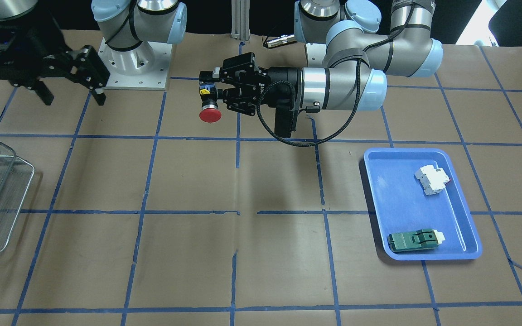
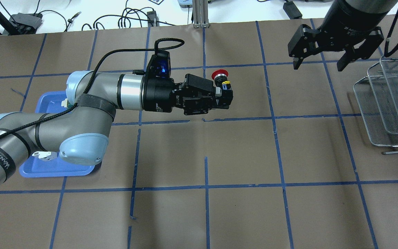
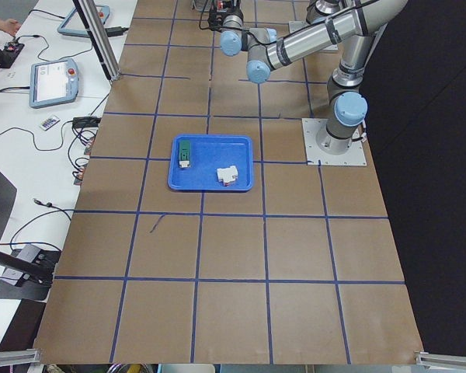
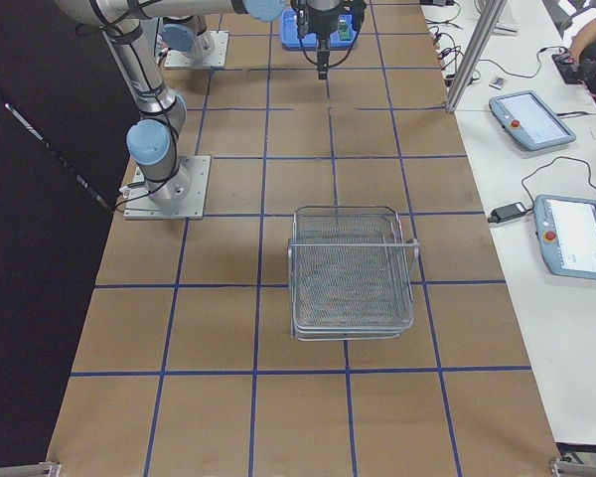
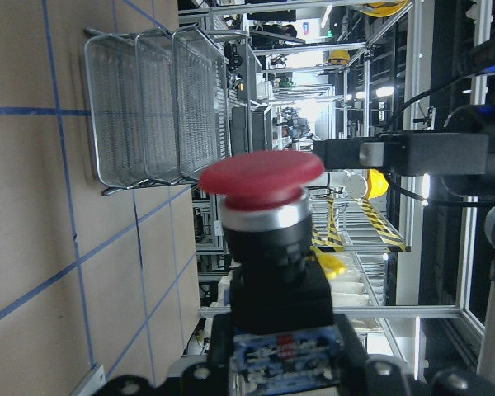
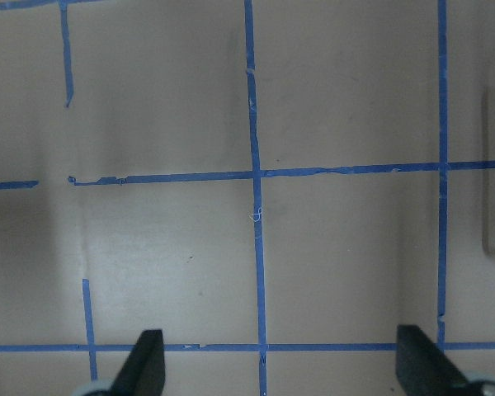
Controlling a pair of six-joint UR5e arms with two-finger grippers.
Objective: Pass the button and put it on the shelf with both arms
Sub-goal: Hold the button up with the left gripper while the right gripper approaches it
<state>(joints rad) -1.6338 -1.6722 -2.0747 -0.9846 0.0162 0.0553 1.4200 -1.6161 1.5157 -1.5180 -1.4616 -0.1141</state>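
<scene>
At the left edge of the overhead view, a blue tray [image 2: 54, 170] is seen on the brown-papered worktop [image 2: 240, 155], largely covered by the left arm [image 2: 130, 91]. In the front-facing view a white breaker block [image 1: 432, 179] and a green switch [image 1: 413, 240] are shown lying in the tray, apart from each other.

The left arm is stretched across the worktop toward the middle. Its left claw [image 2: 227, 95] is clamped on the button [image 2: 222, 80], which is held in the air above the worktop, close to the central line of blue tape. The button is gripped by its blue-and-yellow-marked back end, on which the claw is closed from either side. Its long axis is set crosswise to the forearm and appears roughly parallel to the worktop. The red cap is pointed away from the robot's base, toward the far side of the worktop, and the marked end is turned back toward the robot. In the left wrist view the cap is seen side-on, with the black body below it.

Further right, the right claw [image 2: 317, 65] is held above the worktop, well apart from the button. Its fingers [image 6: 144, 367] are spread wide, and bare paper is seen between them.

At the right edge the shelf [image 2: 385, 114] is stood on the worktop, and its wire tiers are seen stepped one behind another.
</scene>
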